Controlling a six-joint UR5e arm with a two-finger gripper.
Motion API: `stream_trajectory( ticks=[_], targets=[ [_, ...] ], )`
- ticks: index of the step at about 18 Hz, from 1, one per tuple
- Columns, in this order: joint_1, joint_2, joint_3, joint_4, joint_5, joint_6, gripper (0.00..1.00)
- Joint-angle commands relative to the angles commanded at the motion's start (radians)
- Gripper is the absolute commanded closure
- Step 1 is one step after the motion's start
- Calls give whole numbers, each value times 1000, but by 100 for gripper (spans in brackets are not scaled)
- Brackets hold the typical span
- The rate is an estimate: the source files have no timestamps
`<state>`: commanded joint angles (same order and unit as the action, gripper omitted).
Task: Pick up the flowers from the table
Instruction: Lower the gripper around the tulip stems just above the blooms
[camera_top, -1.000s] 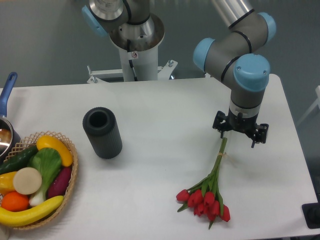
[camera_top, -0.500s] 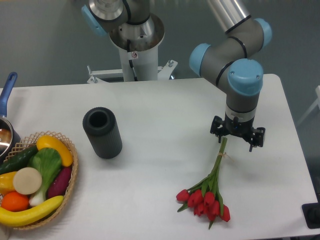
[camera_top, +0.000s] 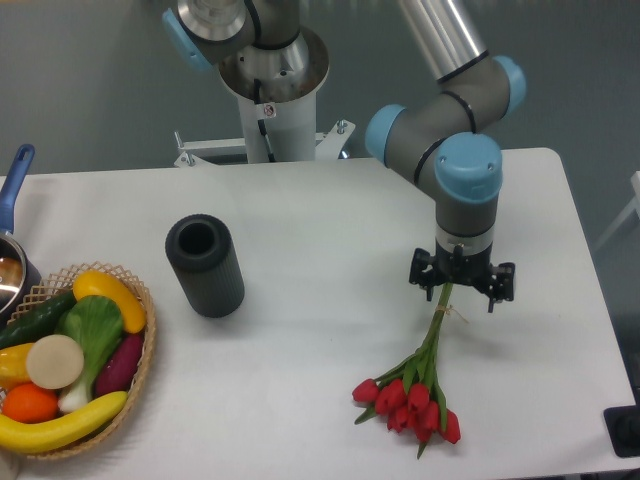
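The flowers (camera_top: 412, 400), a bunch of red tulips, lie on the white table (camera_top: 330, 200) at the front right. Their green stems run up and back to about the gripper. My gripper (camera_top: 459, 283) points straight down over the upper stem ends. Its black fingers (camera_top: 419, 273) stand spread to either side of the stems, open, with nothing gripped. The wrist hides the stem tips, and I cannot tell how high the fingertips are above the table.
A black cylinder (camera_top: 205, 265) stands left of centre. A wicker basket (camera_top: 143, 345) of toy fruits and vegetables sits at the front left, with a blue-handled pot (camera_top: 12, 255) behind it. The robot's base (camera_top: 270, 85) rises behind the table's far edge.
The gripper has moved left and slightly toward the front, from right of the stem ends to directly over them. The flowers have not moved.
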<state>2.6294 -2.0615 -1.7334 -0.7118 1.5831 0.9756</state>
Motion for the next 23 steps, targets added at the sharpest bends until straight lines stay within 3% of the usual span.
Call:
stream_trajectory(
  ticks=[10, 17, 18, 22, 23],
  targets=[
    [-34, -92, 47, 8, -3, -5, 0],
    [-58, -146, 143, -1, 0, -43, 0],
    [-58, -144, 144, -2, 0, -44, 6],
    [-58, -138, 129, -5, 0, -43, 90],
    [-58, -138, 124, -2, 0, -43, 91]
  ],
)
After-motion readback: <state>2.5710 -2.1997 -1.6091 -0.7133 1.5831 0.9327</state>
